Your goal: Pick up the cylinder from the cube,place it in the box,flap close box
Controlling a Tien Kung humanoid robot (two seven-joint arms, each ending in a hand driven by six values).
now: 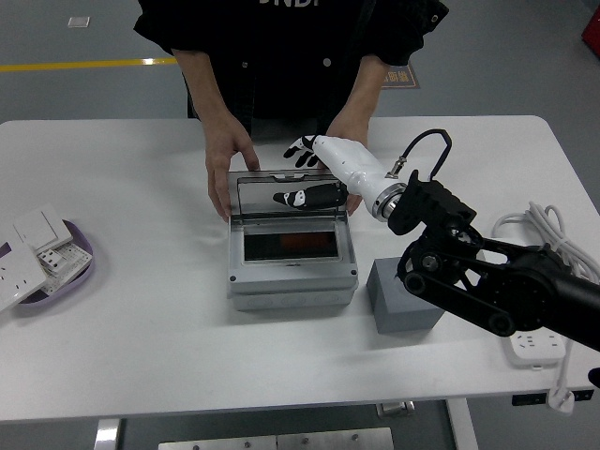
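The grey box (pixel 291 281) sits mid-table with its clear lid (pixel 323 208) standing upright at the back. Inside it lies a dark, reddish shape (pixel 289 246); I cannot tell whether it is the cylinder. My right hand (pixel 292 174) reaches over the lid's top edge, with its fingers (pixel 302 148) spread behind the lid and its thumb in front of the clear panel. It holds nothing. The grey cube (pixel 405 296) stands right of the box with a bare top. A person's hands (pixel 227 157) rest at the box's back corners.
A white power strip (pixel 531 343) and its coiled cable (pixel 555 246) lie at the right edge, partly under my black forearm (pixel 497 281). At the far left a purple plate (pixel 80 248) holds white socket panels (pixel 36 246).
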